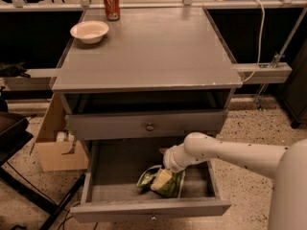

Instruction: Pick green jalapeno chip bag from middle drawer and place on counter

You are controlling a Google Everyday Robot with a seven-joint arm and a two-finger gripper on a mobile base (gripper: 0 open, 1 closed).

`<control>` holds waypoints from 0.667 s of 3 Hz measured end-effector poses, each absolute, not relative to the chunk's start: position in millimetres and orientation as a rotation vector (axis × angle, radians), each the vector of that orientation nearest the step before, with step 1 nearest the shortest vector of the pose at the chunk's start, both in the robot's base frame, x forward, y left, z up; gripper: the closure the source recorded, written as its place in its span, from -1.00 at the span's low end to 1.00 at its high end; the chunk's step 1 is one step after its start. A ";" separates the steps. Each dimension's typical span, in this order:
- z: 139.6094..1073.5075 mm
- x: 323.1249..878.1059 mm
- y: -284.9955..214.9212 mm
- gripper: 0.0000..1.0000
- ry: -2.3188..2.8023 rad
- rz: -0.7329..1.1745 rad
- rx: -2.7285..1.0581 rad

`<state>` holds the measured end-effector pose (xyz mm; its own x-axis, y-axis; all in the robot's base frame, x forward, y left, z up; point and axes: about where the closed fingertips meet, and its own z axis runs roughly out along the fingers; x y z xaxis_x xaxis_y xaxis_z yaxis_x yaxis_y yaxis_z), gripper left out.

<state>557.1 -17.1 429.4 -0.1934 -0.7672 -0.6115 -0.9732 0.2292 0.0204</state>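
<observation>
Where the green jalapeno chip bag (171,188) lay on the floor of the open middle drawer (115,164), the gripper (162,178) sat directly on top of it, touching it; whether it gripped the bag could not be told. Just above the gripper ran a shut upper drawer front (146,125). Higher and beyond it spread the counter (144,47), with a white bowl (89,31) and a red soda can (111,4) well off to the far left.

The white arm (235,155) reaches in from the right, bending at the wrist (182,156). The gripper (162,180) angles down and left from the wrist, low in the view's centre.
</observation>
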 end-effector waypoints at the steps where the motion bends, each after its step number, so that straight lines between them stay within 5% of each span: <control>1: 399.3 558.3 -5.0 -0.61 2.020 0.618 -1.603; 2: 394.0 557.5 -3.4 0.01 2.021 0.628 -1.602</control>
<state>557.5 -3.4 394.0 -0.1978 -0.7549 -0.6253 -0.9763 0.2088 0.0567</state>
